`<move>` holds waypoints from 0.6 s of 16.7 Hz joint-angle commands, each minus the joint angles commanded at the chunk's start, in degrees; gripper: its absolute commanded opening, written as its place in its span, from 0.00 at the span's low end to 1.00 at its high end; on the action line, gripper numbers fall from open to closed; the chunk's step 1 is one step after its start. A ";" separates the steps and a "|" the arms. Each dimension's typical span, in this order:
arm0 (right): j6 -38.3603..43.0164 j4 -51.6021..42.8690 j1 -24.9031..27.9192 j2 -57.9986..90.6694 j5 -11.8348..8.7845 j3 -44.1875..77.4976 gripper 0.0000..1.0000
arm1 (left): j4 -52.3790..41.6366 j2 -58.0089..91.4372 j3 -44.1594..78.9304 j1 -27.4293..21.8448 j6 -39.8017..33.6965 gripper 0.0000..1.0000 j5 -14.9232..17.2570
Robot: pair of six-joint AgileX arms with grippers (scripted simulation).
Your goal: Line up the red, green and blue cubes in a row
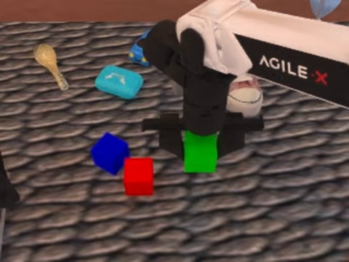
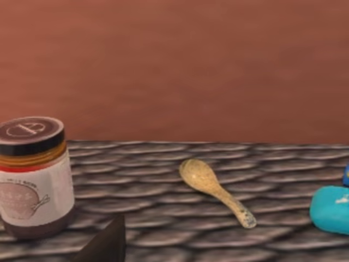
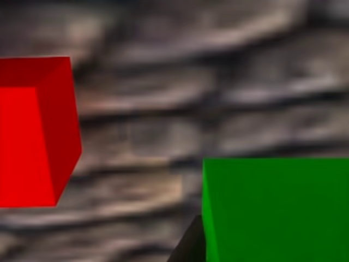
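The green cube (image 1: 200, 153) sits between the black fingers of my right gripper (image 1: 200, 143), which is shut on it from above. In the right wrist view the green cube (image 3: 275, 210) fills the near corner, with one dark finger (image 3: 188, 245) pressed against its side. To its left in the top view is the red cube (image 1: 138, 176), also seen as the red cube (image 3: 35, 134), a small gap away. The blue cube (image 1: 110, 153) lies turned at an angle, touching the red cube's upper-left corner. My left arm (image 1: 5, 188) is parked at the table's left edge.
A teal soap-like block (image 1: 119, 82) and a wooden spoon (image 1: 50, 64) lie at the back left. A light-blue toy car (image 1: 139, 50) and a white sneaker (image 1: 246, 97) are partly hidden under my right arm. A labelled jar (image 2: 34, 174) stands near my left gripper.
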 joint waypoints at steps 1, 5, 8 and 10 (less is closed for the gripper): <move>0.00 0.00 0.00 0.00 0.00 0.00 0.00 | 0.00 0.00 0.00 0.00 0.00 1.00 0.00; -0.14 1.02 -0.06 0.33 -0.08 -1.03 0.00 | 0.00 0.00 0.00 0.00 0.00 1.00 0.00; 0.02 6.89 0.00 1.37 -0.04 -5.24 0.00 | 0.00 0.00 0.00 0.00 0.00 1.00 0.00; 0.18 11.55 0.06 2.37 -0.02 -8.60 0.00 | 0.00 0.00 0.00 0.00 0.00 1.00 0.00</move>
